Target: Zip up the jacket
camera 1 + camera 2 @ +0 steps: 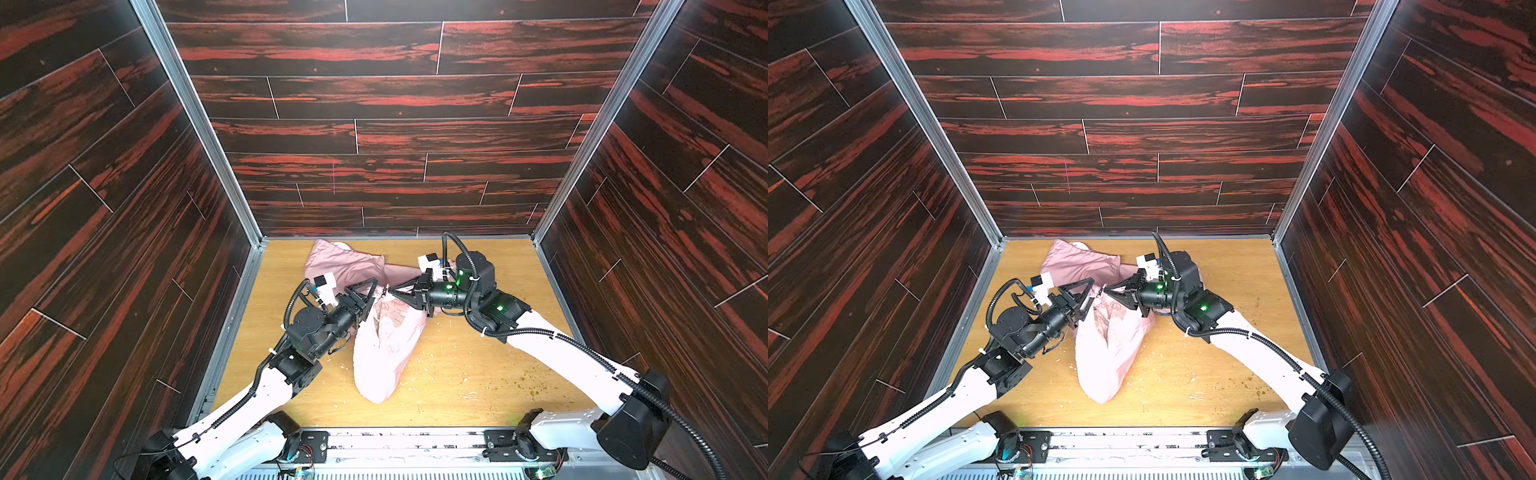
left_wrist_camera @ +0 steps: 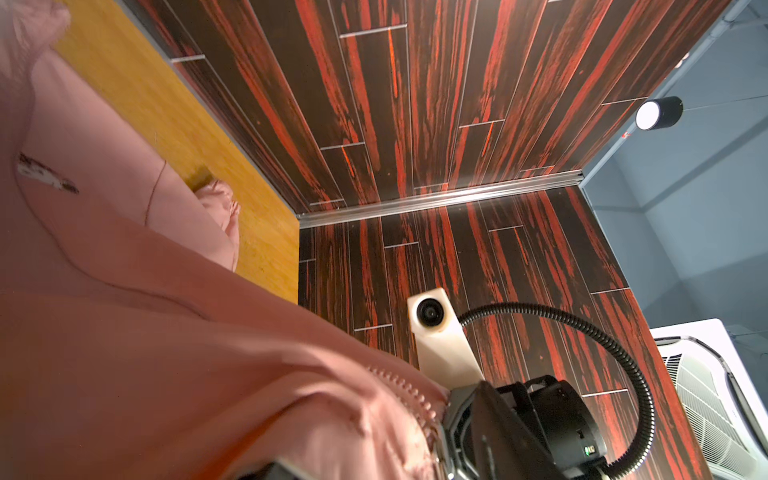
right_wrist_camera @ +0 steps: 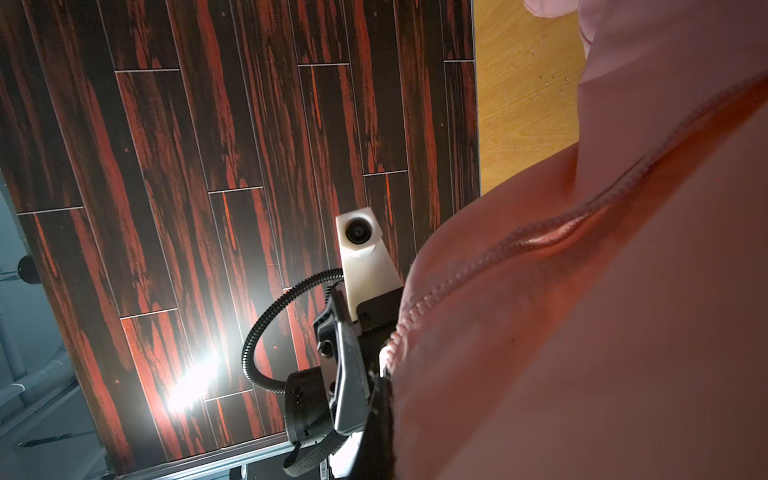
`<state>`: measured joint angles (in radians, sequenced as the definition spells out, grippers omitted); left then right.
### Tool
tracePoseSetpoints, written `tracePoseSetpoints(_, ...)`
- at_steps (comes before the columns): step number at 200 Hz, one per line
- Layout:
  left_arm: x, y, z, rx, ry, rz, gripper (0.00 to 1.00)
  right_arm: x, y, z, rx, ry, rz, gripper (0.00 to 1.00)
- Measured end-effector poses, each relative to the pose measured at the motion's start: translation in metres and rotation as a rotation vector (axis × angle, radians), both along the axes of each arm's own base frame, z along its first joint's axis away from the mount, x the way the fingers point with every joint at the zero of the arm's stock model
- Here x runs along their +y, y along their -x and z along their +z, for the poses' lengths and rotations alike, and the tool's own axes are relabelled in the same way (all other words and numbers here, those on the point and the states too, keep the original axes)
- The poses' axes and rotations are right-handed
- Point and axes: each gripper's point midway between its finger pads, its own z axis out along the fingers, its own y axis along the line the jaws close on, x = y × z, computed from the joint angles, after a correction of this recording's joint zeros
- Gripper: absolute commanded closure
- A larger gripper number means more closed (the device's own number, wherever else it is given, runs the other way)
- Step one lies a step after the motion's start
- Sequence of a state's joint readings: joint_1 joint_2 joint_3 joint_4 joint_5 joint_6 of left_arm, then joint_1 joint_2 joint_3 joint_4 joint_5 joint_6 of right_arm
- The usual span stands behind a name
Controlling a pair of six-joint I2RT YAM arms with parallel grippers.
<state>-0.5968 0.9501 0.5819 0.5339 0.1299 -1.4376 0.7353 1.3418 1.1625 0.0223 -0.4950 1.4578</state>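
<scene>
Over the wooden bench, my left fingers are standing apart beside the jacket; my right fingers are pinching its zipper.

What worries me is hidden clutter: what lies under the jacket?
The jacket lies on the wooden table; wood and scattered crumbs show around it. Anything beneath the cloth itself is covered.
</scene>
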Motion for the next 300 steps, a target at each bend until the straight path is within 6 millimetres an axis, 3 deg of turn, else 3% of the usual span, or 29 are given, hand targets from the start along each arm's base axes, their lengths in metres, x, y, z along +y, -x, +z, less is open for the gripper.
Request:
tracePoseSetpoints(44, -0.013, -0.004, -0.012, 0.050, -0.004, -0.051, 0.43, 0.000, 0.000, 0.000, 0.000, 0.001, 0.000, 1.00)
tracePoseSetpoints(81, -0.016, -0.005, -0.011, 0.058, 0.017, -0.060, 0.51, 0.000, 0.000, -0.001, -0.001, 0.002, 0.001, 1.00)
tracePoseSetpoints(120, -0.016, -0.006, -0.007, 0.053, 0.036, -0.057, 0.65, 0.000, 0.001, -0.001, -0.001, 0.003, 0.002, 1.00)
tracePoseSetpoints(189, -0.017, -0.007, -0.001, 0.029, 0.057, -0.054, 1.00, 0.003, 0.004, -0.003, 0.006, 0.010, 0.009, 1.00)
tracePoseSetpoints(248, -0.012, -0.007, -0.002, 0.000, -0.005, -0.021, 1.00, 0.002, 0.006, -0.010, 0.031, 0.035, 0.006, 1.00)
tracePoseSetpoints(300, -0.010, -0.007, 0.012, -0.054, -0.103, 0.000, 1.00, 0.002, 0.007, -0.012, 0.048, 0.039, 0.008, 1.00)
